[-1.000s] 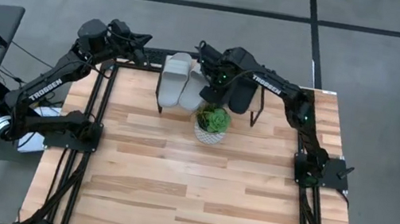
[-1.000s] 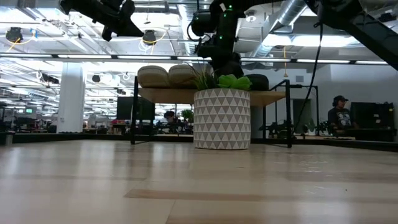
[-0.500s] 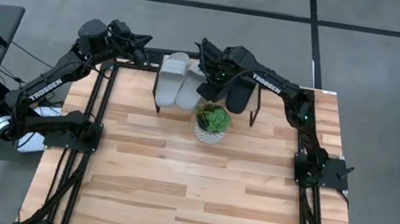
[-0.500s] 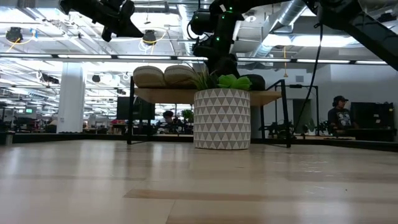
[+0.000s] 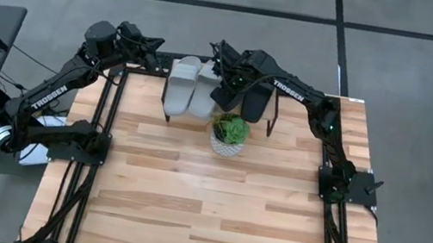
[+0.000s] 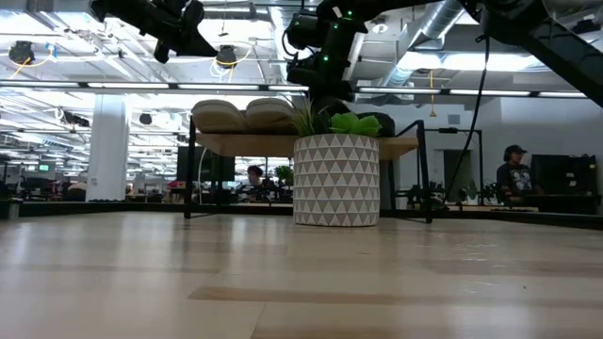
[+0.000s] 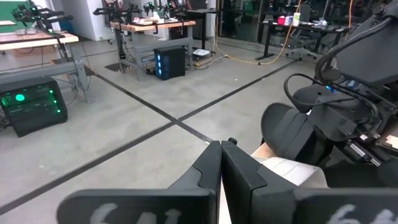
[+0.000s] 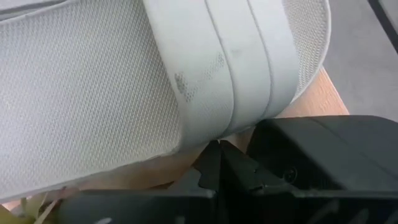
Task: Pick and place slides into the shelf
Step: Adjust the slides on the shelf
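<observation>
Two light grey slides (image 5: 181, 84) (image 5: 204, 89) lie side by side, soles down, on the shelf (image 6: 245, 143) at the table's far edge. A black slide (image 5: 257, 102) lies on the shelf's right part. The other black slide (image 8: 311, 149) lies partly hidden under my right gripper. My right gripper (image 5: 219, 94) is shut and low over the shelf's middle, between grey and black slides. My left gripper (image 5: 156, 51) is shut and held up in the air past the shelf's far left corner, clear of everything. My right gripper has its shut fingertips (image 8: 217, 163) at the right grey slide's side edge (image 8: 205, 134), just over the shelf plank (image 8: 149, 171). It slants down from the table's right. I cannot tell whether the tips press on the slide, the plank or both.
A white patterned pot with a green plant (image 5: 229, 134) stands on the table just in front of the shelf's middle, close under my right arm. The wide wooden table top (image 5: 213, 199) stretches toward the near edge. A person (image 6: 513, 169) sits in the room beyond.
My right gripper has moved toward the table's left, staying shut. The whole shelf, with the slides on it, has slid a little toward the left edge along the table. The plant pot has stayed where it was.
</observation>
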